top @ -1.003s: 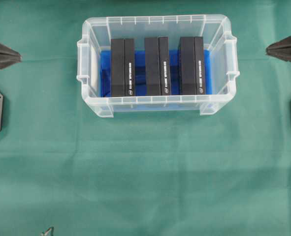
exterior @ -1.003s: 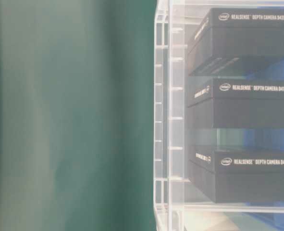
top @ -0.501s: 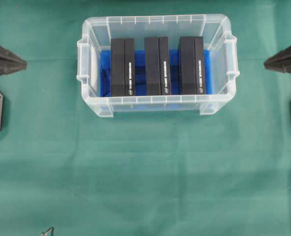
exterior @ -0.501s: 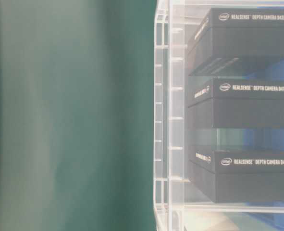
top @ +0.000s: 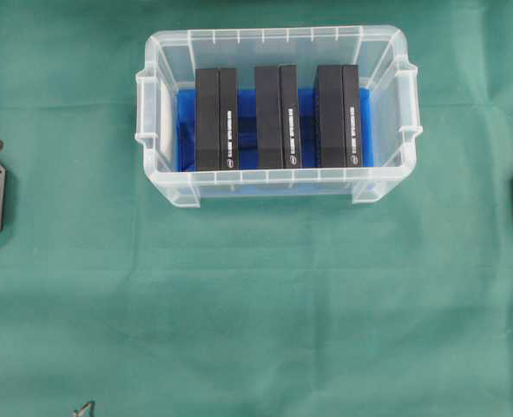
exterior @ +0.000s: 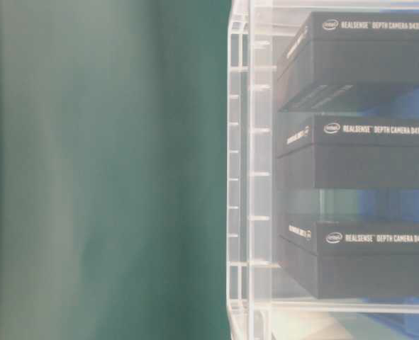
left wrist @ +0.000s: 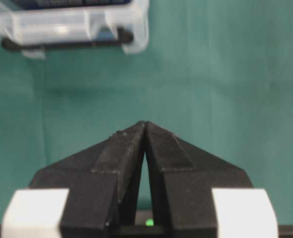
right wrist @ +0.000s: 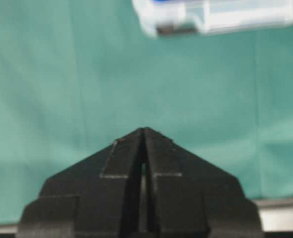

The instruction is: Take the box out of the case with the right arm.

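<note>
Both hands are pulling back out of the overhead view: your right hand [right wrist: 144, 130] is sitting pinched together and empty over the green bench [top: 256, 304], tipping downward, well short of the case [top: 278, 113]. You are still pulling back; the rightmost box [top: 338, 115] is waiting inside.

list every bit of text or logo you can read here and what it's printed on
"intel REALSENSE DEPTH CAMERA D435i": top face of the upper black box in the case, table-level view.
"intel REALSENSE DEPTH CAMERA D415": top face of the middle black box.
"intel REALSENSE DEPTH CAMERA D435i": top face of the lower black box.
White print on each box's narrow side, in the table-level and overhead views: too small to read.
Wrist views: no text.
</note>
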{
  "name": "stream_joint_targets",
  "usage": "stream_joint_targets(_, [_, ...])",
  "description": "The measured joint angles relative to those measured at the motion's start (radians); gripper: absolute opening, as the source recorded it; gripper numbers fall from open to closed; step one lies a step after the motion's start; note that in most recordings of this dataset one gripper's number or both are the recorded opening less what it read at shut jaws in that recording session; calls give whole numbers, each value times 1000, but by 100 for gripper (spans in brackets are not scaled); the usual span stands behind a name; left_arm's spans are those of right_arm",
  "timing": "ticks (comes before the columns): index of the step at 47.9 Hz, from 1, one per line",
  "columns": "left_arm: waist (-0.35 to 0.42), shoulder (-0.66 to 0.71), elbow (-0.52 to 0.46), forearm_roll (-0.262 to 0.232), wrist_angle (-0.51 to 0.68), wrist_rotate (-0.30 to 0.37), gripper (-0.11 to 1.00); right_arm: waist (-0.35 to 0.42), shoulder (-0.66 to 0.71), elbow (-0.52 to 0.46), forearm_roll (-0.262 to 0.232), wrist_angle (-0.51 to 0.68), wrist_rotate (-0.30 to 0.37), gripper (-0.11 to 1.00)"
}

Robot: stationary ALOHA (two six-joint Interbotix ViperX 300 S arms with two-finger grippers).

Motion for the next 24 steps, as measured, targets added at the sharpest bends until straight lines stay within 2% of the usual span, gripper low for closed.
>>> stream_joint_targets(7, [-2, 8, -2, -2, 8, -6, 2, -2, 5, -2, -11, 17, 0, 0])
stream_joint_targets(13, [-2, 9, -2, -2, 9, -6, 2, -2, 9, -2, -21, 28, 35, 0])
stream_joint_targets(18, [-2, 9, -2, 0, 12, -6, 2, -2, 12, -3, -21, 44, 133, 0])
stream_joint_targets(24, [-2, 9, -2, 0, 15, -12, 2, -2, 23, -5, -23, 67, 351, 0])
